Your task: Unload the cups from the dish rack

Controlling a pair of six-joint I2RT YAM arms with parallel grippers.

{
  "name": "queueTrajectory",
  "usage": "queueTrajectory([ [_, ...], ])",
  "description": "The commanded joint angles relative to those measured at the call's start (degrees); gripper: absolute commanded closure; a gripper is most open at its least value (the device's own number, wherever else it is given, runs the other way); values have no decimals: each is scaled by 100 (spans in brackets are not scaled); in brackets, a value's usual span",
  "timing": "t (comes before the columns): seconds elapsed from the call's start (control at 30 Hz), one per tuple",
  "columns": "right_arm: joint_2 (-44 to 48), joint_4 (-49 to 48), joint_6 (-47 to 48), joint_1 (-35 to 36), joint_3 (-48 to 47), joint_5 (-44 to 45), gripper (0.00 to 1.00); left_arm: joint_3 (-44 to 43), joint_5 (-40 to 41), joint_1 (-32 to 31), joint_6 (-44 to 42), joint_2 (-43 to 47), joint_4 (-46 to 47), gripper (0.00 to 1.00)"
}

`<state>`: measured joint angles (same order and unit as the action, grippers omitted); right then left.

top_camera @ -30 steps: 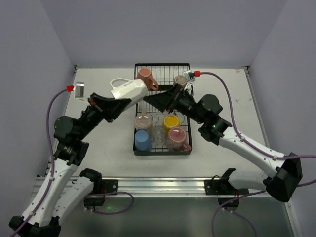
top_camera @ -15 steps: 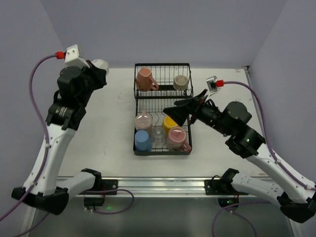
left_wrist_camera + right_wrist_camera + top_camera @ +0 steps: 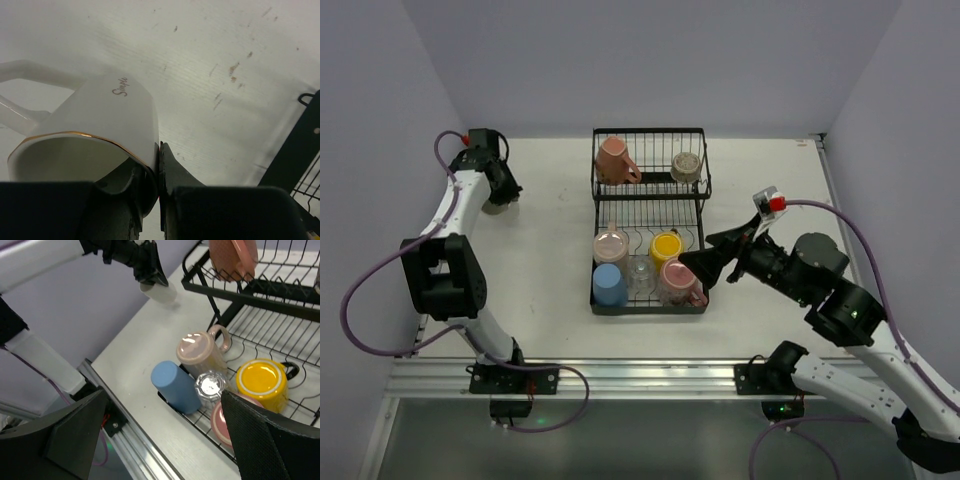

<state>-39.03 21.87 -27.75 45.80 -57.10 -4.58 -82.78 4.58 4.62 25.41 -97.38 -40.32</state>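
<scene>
left claw [image 3: 159,161] clamps white mug [image 3: 111,116] by rim wall | mouth toward claw, long axis along fingers | right claw [image 3: 164,396] spread wide over dish rack [image 3: 260,297]

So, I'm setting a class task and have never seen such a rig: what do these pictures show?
Two robot arms are bolted to a table. One picture looks down from above; the other two come from cameras on the wrists. The black wire dish rack holds a blue cup, a yellow cup and others. The left gripper grips a white mug by its rim at the table's far left. The right gripper hangs open by the rack, holding nothing.
</scene>
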Motion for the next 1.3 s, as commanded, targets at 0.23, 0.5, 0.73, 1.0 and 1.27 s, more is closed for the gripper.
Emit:
queueTrajectory([
  [0.23, -175, 99, 235, -1, 305, 27, 1, -1100, 113, 144, -370, -1080, -258, 100],
  [0.5, -439, 46, 226, -1, 208, 27, 1, -1389, 210, 188, -449, -1555, -521, 87],
  [0.73, -729, -130, 173, -1, 33, -8, 1, -1477, 157, 188, -493, -1363, -469, 34],
  [1.0, -1326, -218, 243, -1, -433, -35, 1, -1451, -168, 188, -318, -740, -214, 9],
  [1.27, -2275, -174, 1121, -1, -1443, 168, 1, 172, -1573, 40, 455, 1585, 1735, 7],
])
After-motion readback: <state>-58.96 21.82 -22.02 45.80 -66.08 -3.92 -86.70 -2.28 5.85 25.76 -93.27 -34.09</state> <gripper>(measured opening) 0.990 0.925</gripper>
